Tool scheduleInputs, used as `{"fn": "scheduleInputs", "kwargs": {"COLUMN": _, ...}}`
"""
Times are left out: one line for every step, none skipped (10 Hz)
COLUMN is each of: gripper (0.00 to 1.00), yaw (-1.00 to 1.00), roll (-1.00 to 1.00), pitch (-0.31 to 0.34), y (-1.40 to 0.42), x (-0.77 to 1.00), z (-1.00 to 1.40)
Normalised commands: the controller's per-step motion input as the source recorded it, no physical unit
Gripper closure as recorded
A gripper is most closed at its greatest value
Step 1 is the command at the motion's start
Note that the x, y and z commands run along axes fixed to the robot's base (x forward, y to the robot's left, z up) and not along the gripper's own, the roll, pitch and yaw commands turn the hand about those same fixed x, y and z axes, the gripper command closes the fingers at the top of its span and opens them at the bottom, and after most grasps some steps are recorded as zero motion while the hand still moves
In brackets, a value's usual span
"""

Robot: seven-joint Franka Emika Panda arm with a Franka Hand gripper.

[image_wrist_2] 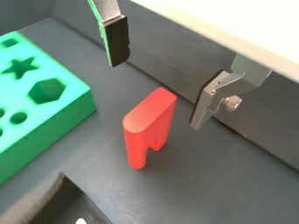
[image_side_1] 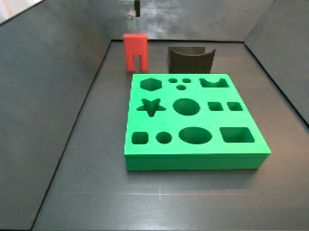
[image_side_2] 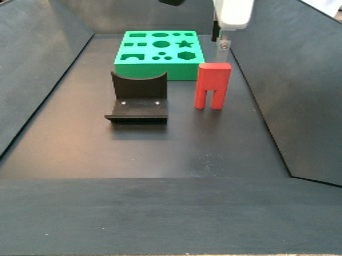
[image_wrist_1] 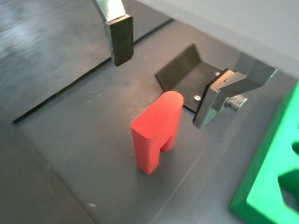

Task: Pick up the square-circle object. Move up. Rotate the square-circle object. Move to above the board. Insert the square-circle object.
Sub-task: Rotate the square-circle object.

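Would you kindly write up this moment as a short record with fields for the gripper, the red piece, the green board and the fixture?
gripper: open, above the red piece, fingers either side, not touching it
red piece: upright on the floor on its two legs, not held; also seen in a side view
green board: flat on the floor, apart from the red piece, cut-outs unfilled
fixture: dark bracket on the floor, between the board and the near end in that side view
task stage: pick-up not yet done
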Motion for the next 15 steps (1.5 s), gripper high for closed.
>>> {"fn": "scheduleInputs", "kwargs": {"gripper": 0.0, "yaw": 1.0, "roll": 0.0, "pitch": 0.007, "y": 0.0, "x": 0.03, "z": -0.03}}
{"fn": "scheduleInputs", "kwargs": {"gripper": 0.0, "yaw": 1.0, "roll": 0.0, "pitch": 0.007, "y": 0.0, "x": 0.03, "z": -0.03}}
{"fn": "scheduleInputs", "kwargs": {"gripper": 0.0, "yaw": 1.0, "roll": 0.0, "pitch": 0.008, "y": 0.0, "x": 0.03, "z": -0.03}}
{"fn": "scheduleInputs", "kwargs": {"gripper": 0.0, "yaw": 1.0, "roll": 0.0, "pitch": 0.008, "y": 0.0, "x": 0.03, "z": -0.03}}
{"fn": "scheduleInputs", "kwargs": {"gripper": 0.0, "yaw": 1.0, "roll": 0.0, "pitch": 0.008, "y": 0.0, "x": 0.03, "z": -0.03}}
{"fn": "scheduleInputs", "kwargs": {"gripper": 0.0, "yaw": 1.0, "roll": 0.0, "pitch": 0.009, "y": 0.0, "x": 0.03, "z": -0.03}}
{"fn": "scheduleInputs", "kwargs": {"gripper": 0.0, "yaw": 1.0, "roll": 0.0, "pitch": 0.009, "y": 0.0, "x": 0.03, "z": -0.03}}
{"fn": "scheduleInputs", "kwargs": {"gripper": 0.0, "yaw": 1.0, "roll": 0.0, "pitch": 0.01, "y": 0.0, "x": 0.03, "z": -0.03}}
{"fn": "scheduleInputs", "kwargs": {"gripper": 0.0, "yaw": 1.0, "roll": 0.0, "pitch": 0.01, "y": 0.0, "x": 0.03, "z": -0.03}}
{"fn": "scheduleInputs", "kwargs": {"gripper": 0.0, "yaw": 1.0, "roll": 0.0, "pitch": 0.011, "y": 0.0, "x": 0.03, "z": -0.03}}
{"fn": "scheduleInputs", "kwargs": {"gripper": 0.0, "yaw": 1.0, "roll": 0.0, "pitch": 0.012, "y": 0.0, "x": 0.03, "z": -0.03}}
{"fn": "scheduleInputs", "kwargs": {"gripper": 0.0, "yaw": 1.0, "roll": 0.0, "pitch": 0.013, "y": 0.0, "x": 0.03, "z": -0.03}}
{"fn": "scheduleInputs", "kwargs": {"gripper": 0.0, "yaw": 1.0, "roll": 0.0, "pitch": 0.014, "y": 0.0, "x": 0.03, "z": -0.02}}
{"fn": "scheduleInputs", "kwargs": {"gripper": 0.0, "yaw": 1.0, "roll": 0.0, "pitch": 0.015, "y": 0.0, "x": 0.03, "z": -0.02}}
{"fn": "scheduleInputs", "kwargs": {"gripper": 0.0, "yaw": 1.0, "roll": 0.0, "pitch": 0.016, "y": 0.0, "x": 0.03, "z": -0.02}}
